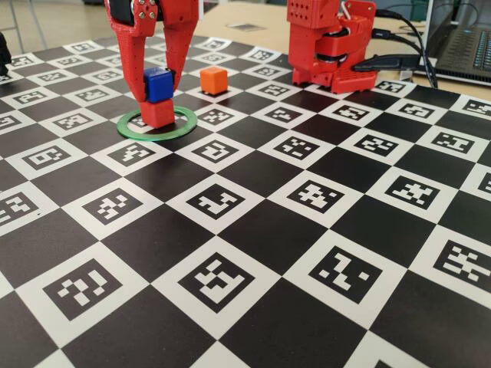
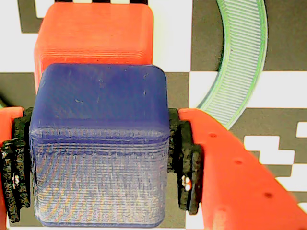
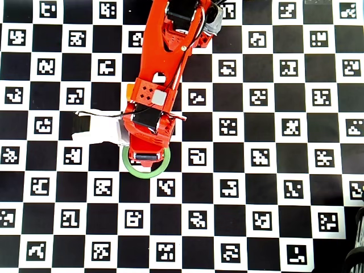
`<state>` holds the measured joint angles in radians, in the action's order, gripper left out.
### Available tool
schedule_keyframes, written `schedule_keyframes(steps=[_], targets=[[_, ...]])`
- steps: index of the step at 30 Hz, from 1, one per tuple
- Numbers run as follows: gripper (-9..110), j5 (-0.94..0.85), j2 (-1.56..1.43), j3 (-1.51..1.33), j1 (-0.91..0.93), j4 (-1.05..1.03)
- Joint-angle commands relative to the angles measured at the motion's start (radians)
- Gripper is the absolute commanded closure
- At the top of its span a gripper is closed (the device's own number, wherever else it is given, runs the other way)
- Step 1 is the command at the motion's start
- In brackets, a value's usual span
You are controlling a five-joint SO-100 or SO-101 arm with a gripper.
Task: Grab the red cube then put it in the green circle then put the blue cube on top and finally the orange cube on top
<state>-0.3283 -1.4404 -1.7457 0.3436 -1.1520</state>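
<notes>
Blue cube (image 1: 159, 84) sits stacked on red cube (image 1: 159, 113) inside green circle (image 1: 156, 124), orange cube (image 1: 213, 80) apart just behind on the checkered marker table (image 1: 253, 230), wide bare squares toward the camera in the fixed view. Gripper (image 1: 157, 93) fingers (image 2: 225, 167) clenched on the blue cube's sides, black ridged pads touching it. Cubes matte, layer-lined plastic, rounded edges; ring thin, flat.

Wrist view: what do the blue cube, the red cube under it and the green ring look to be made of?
The small matte blue cube looks like 3D-printed plastic: fine layer lines cross its side. The red cube under it shows the same faint ridges and dull finish. The thin flat green ring is finely ribbed, probably printed plastic too.
</notes>
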Motion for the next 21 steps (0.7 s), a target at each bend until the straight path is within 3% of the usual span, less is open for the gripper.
schedule_keyframes(steps=[1, 21], targets=[[92, -0.002, -0.012, 0.014, 0.003, 0.021], [88, -0.021, -0.012, 0.005, 0.011, 0.031]])
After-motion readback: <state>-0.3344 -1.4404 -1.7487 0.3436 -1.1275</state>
